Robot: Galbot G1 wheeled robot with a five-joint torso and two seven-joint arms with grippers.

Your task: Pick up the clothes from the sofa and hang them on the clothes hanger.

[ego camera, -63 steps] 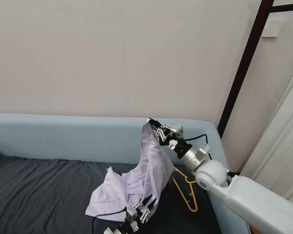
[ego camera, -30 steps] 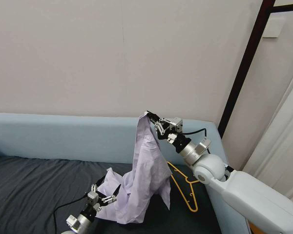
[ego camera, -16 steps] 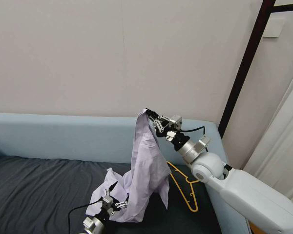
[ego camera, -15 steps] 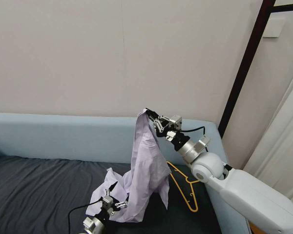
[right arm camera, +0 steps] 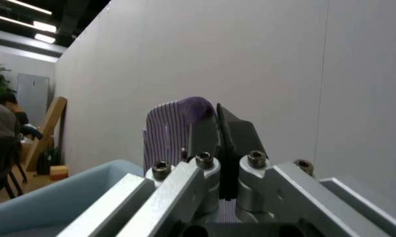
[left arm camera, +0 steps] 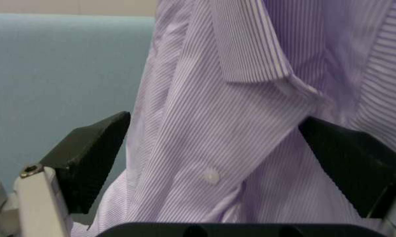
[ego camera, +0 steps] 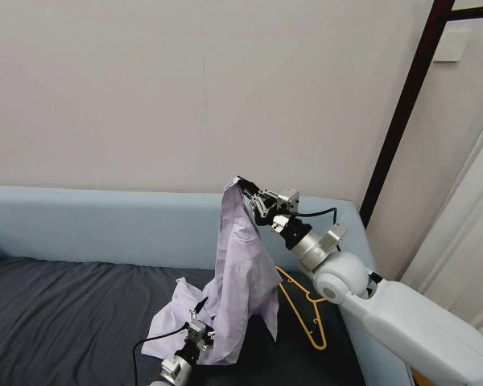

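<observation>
Pinches the shirt by its top edge in the right gripper, jaws closed tight on the cloth, raised above the sofa backrest and in front of the wall. Lets the shirt hang from that pinch in one long drape, with its lower end bunched on the dark seat. Shows the same grip in the right wrist view: metal fingers pressed together, with a fold of purple striped fabric sticking out past the tips. Holds the left gripper low, just over the seat at the shirt's lower part, jaws spread wide. Frames the cloth between the two black pads in the left wrist view, with the collar and a white button in the gap; cannot tell whether either pad touches the fabric. Has the orange hanger lying flat on the seat near the sofa's right end, just beside the hanging hem and under the right arm, gripped by nothing.
</observation>
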